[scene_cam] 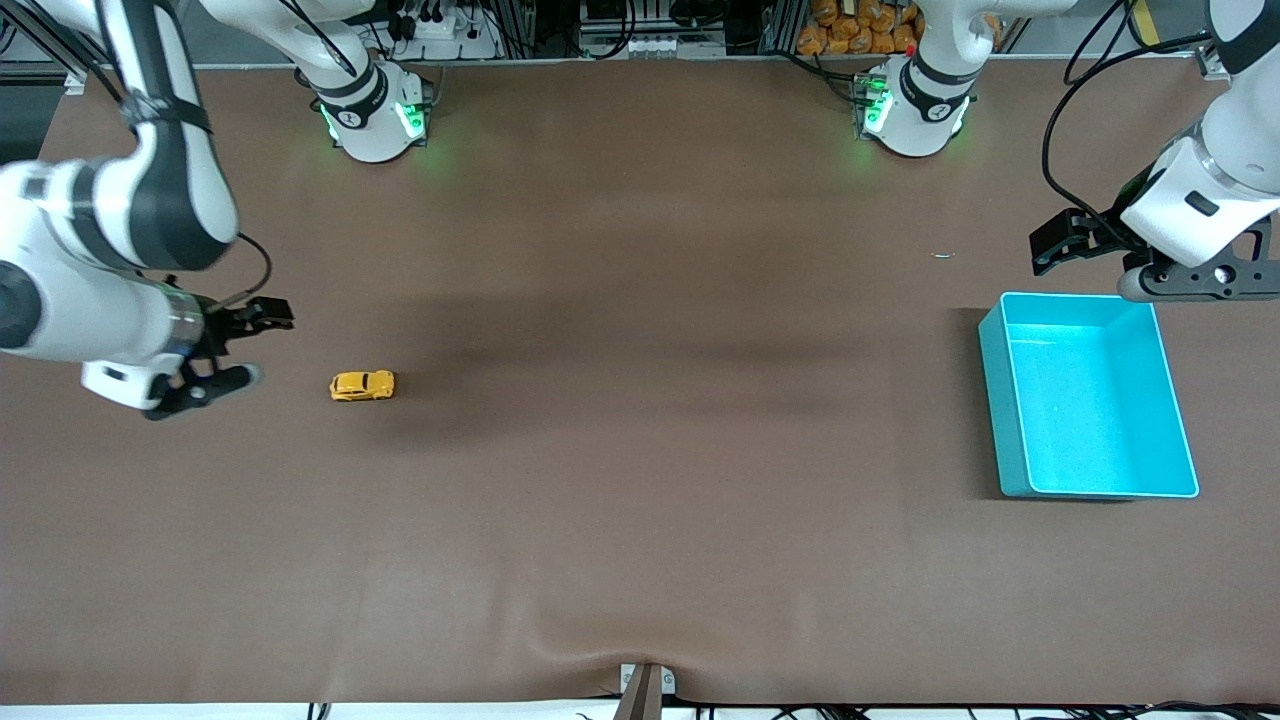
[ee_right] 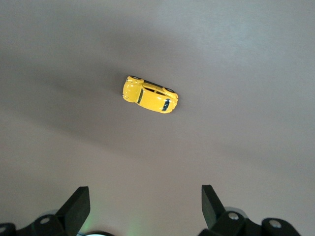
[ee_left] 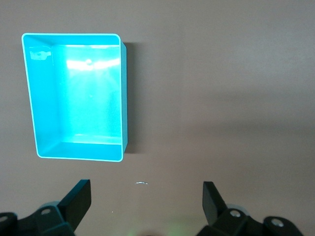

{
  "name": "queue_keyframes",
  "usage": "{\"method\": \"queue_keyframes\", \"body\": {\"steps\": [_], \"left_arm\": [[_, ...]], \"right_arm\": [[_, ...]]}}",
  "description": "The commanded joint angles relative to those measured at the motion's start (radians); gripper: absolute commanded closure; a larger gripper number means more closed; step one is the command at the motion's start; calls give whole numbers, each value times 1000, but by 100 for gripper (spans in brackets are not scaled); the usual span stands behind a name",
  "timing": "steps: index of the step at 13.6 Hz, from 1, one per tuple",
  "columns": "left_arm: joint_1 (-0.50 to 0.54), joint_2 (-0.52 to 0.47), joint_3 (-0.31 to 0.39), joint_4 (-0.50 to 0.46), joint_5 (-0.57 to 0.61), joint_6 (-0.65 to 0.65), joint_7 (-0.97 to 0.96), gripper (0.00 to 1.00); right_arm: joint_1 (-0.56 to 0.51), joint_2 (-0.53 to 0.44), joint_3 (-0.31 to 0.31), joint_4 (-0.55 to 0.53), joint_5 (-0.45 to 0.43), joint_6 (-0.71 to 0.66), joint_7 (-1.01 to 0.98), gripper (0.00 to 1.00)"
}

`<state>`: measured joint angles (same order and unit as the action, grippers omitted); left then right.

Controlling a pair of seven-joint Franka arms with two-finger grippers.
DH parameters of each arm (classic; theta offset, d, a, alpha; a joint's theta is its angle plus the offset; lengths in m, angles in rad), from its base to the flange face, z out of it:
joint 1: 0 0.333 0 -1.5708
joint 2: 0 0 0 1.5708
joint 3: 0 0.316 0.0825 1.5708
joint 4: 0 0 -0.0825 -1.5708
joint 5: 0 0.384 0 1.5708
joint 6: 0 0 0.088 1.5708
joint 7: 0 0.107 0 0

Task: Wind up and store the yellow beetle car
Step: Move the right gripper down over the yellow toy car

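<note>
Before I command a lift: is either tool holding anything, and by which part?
Nothing is held. The right tool is open beside the yellow beetle car; the left tool is open by the turquoise bin.

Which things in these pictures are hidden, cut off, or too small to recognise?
- Small pale speck on the table: too small to identify in the front view or the left wrist view.
- Yellow beetle car: its underside and any winding part are hidden by its own body in the front and right wrist views.
- Turquoise bin: the outer wall toward the table's end is hidden by the bin itself.
- Right gripper and left gripper, both open: their arms are cut off by the front view's edges.
</note>
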<state>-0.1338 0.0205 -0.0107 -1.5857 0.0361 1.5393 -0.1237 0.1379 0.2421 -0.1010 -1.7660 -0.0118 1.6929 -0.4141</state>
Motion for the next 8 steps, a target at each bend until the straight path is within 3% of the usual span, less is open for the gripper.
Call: {"method": "queue_keyframes", "body": {"steps": [1,3,8], "left_arm": [[2,4,-5,10,25,8,-13,0],[-1,4,-5,10,25,19,-13,0],[-1,6,-9,10,25,24,-13,0]], "right_arm": [[-4,-41,-5,-133,-19,138,-142,0],[-1,-61,-5,-272,-17,342,-249,0],[3,-37,-5,-447,-17,651,-481,0]]}}
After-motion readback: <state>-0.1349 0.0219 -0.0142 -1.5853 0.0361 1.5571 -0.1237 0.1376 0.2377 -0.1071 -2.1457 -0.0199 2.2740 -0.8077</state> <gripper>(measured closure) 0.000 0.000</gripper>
